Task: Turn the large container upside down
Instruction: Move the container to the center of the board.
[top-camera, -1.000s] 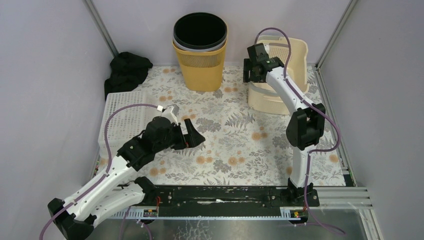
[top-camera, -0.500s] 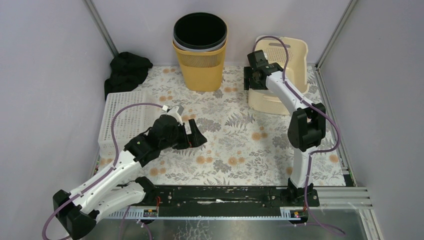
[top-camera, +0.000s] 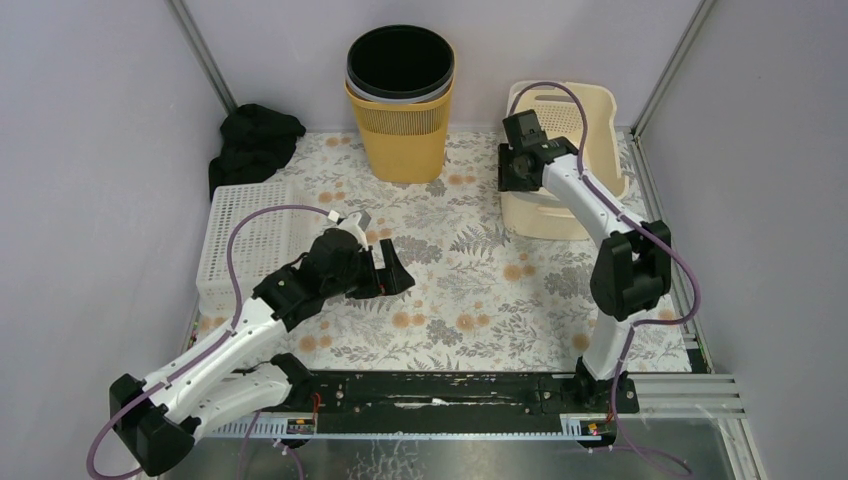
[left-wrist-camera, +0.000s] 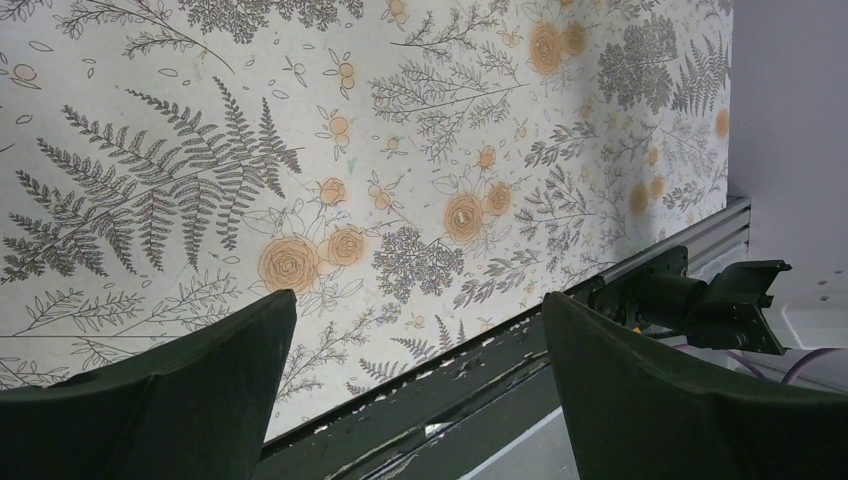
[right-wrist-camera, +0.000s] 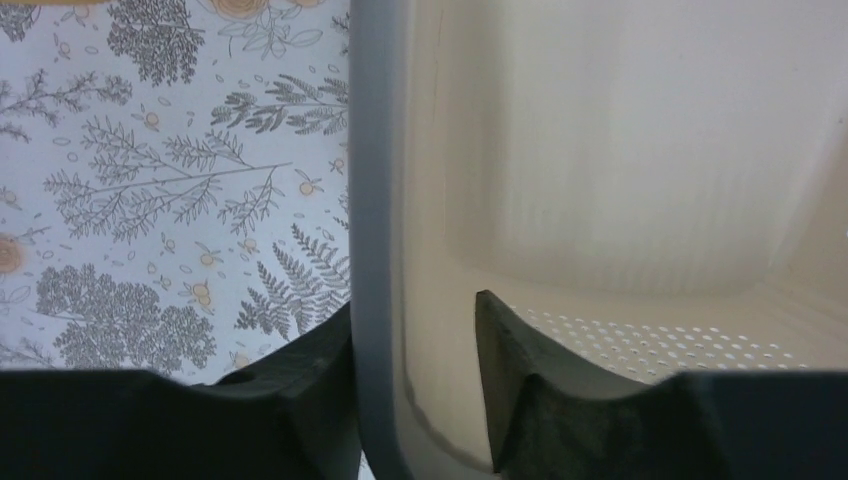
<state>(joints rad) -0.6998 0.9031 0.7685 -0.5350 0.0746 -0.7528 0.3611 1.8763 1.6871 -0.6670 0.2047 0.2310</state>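
The large container (top-camera: 548, 214) is a cream plastic basket with a perforated floor, standing open side up at the back right. My right gripper (top-camera: 521, 165) straddles its left rim. In the right wrist view the rim (right-wrist-camera: 375, 200) runs between the jaws of the right gripper (right-wrist-camera: 412, 305). The outer finger lies against the rim; the inner finger (right-wrist-camera: 505, 340) stands a little off it, inside the container (right-wrist-camera: 620, 150). My left gripper (top-camera: 390, 270) hovers wide open over the floral mat near the table's middle, and the left wrist view shows nothing inside that gripper (left-wrist-camera: 417, 295).
A yellow bin (top-camera: 400, 130) with a black liner stands at the back centre. A white lattice tray (top-camera: 245, 245) lies on the left, with a black cloth (top-camera: 255, 140) behind it. The black base rail (left-wrist-camera: 480, 370) runs along the near edge.
The container has dropped from a raised tilt to sitting flat, and the right gripper moved toward the front and down along its rim while its jaws narrowed. The left arm barely moved.
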